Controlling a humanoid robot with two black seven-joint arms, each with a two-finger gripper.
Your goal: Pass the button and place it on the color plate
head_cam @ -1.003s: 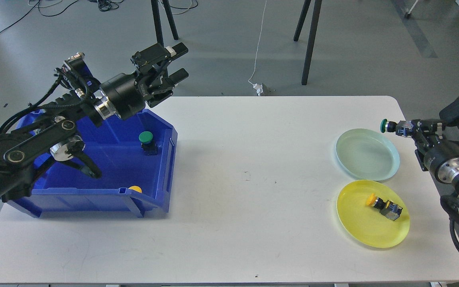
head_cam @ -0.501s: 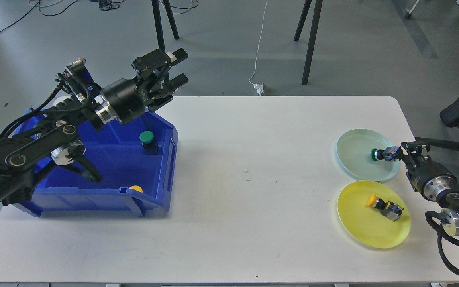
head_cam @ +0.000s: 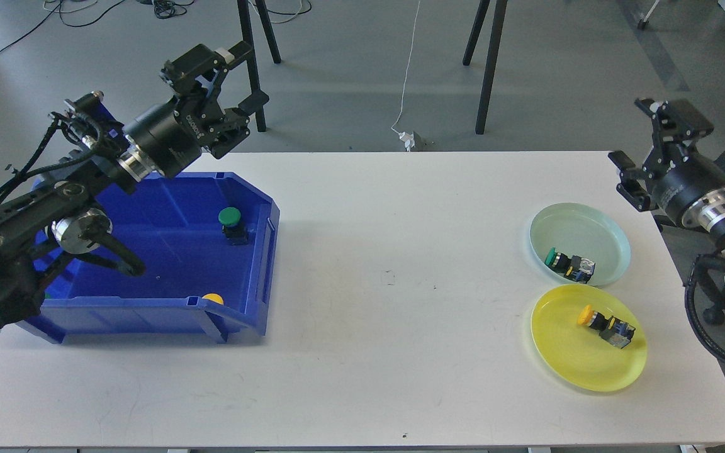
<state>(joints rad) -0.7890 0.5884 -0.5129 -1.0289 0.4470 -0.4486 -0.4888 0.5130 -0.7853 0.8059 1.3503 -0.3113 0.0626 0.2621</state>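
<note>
A green button [head_cam: 567,263] lies on its side in the pale green plate [head_cam: 601,228] at the right. A yellow button [head_cam: 606,327] lies in the yellow plate [head_cam: 564,358] below it. A blue bin [head_cam: 167,251] at the left holds another green button [head_cam: 232,224] and a yellow one [head_cam: 213,298] behind the front wall. My right gripper [head_cam: 642,139] is open and empty, raised above and to the right of the green plate. My left gripper [head_cam: 246,72] is open and empty, raised above the bin's back edge.
The white table [head_cam: 387,277] runs between the bin and the plates. Black stand legs [head_cam: 485,63] and cables lie on the floor behind the table.
My right gripper let go of the green button, which now lies in the green plate, and rose up and back. My left gripper moved up and to the left.
</note>
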